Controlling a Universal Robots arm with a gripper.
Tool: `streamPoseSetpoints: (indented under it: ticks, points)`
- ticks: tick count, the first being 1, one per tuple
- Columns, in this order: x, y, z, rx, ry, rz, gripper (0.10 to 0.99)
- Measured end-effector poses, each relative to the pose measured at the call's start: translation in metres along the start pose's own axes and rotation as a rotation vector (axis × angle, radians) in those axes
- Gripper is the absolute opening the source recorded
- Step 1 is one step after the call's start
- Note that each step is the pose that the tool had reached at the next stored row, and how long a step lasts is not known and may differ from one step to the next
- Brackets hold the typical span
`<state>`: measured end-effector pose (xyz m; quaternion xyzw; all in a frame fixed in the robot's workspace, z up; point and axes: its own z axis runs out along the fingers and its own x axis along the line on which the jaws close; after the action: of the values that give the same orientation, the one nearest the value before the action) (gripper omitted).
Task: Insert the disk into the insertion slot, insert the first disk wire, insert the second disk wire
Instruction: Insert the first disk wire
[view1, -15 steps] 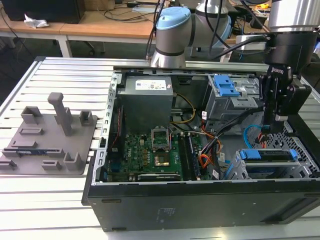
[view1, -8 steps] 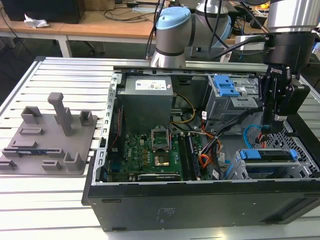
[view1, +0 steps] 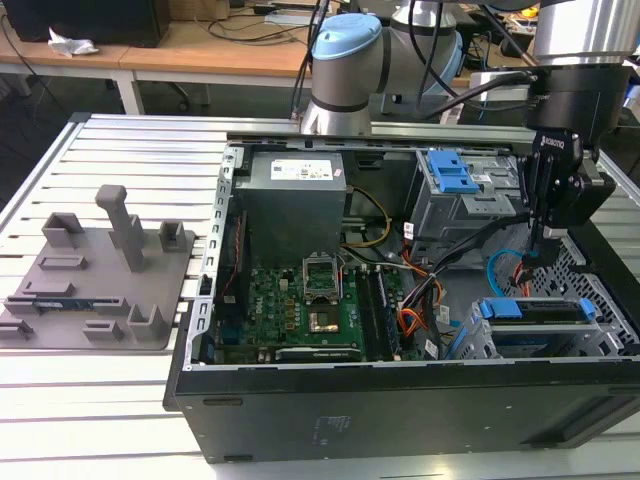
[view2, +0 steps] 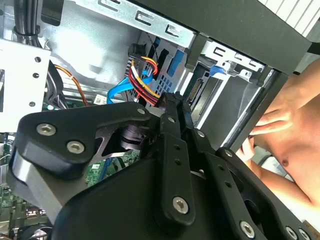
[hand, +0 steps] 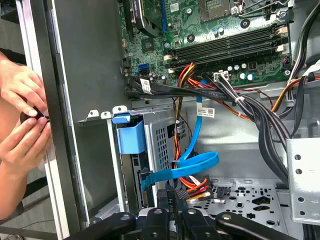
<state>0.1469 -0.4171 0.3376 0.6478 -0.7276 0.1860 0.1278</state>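
The disk (view1: 535, 312), in its blue carrier, lies inside the insertion slot (view1: 600, 340), the silver perforated cage at the case's front on the exterior view's right. In the first wrist view the carrier's blue tab (hand: 131, 135) stands at the slot's mouth (hand: 165, 140). A blue flat wire (hand: 195, 162) loops down to a black plug (hand: 145, 177) at the disk's edge. My gripper (view1: 537, 262) hangs just above the cage. Its fingers (hand: 163, 197) are shut on the plug of the red, yellow and black wire bundle (hand: 197, 189). The bundle (view2: 142, 80) shows just beyond the gripper (view2: 176, 100).
A taller grey cage with a blue latch (view1: 450, 172) stands behind the slot. Black cable bundles (hand: 240, 100) cross beside the motherboard (view1: 310, 305). A person's hands (hand: 22, 120) hold a small black thing beyond the case's wall. A grey fixture plate (view1: 95, 275) lies outside the case.
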Motion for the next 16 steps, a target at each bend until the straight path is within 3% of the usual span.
streamPoseSetpoints:
  ticks: [4, 5, 7, 9, 10, 14, 16]
  points:
    - [-0.0002, -0.0008, 0.0002, -0.002, -0.0001, -0.001, 0.165]
    - [-0.0004, -0.0026, 0.0003, -0.011, 0.0008, -0.005, 0.165]
    - [-0.0010, -0.0074, 0.0005, -0.046, 0.0048, -0.023, 0.165]
    - [-0.0017, -0.0133, 0.0008, -0.090, 0.0091, -0.044, 0.165]
    - [-0.0020, -0.0155, 0.0009, -0.099, 0.0101, -0.049, 0.165]
    - [0.0046, -0.0224, 0.0038, -0.104, 0.0002, -0.050, 0.165]
    - [0.0100, -0.0236, 0.0048, -0.107, -0.0222, -0.050, 0.165]
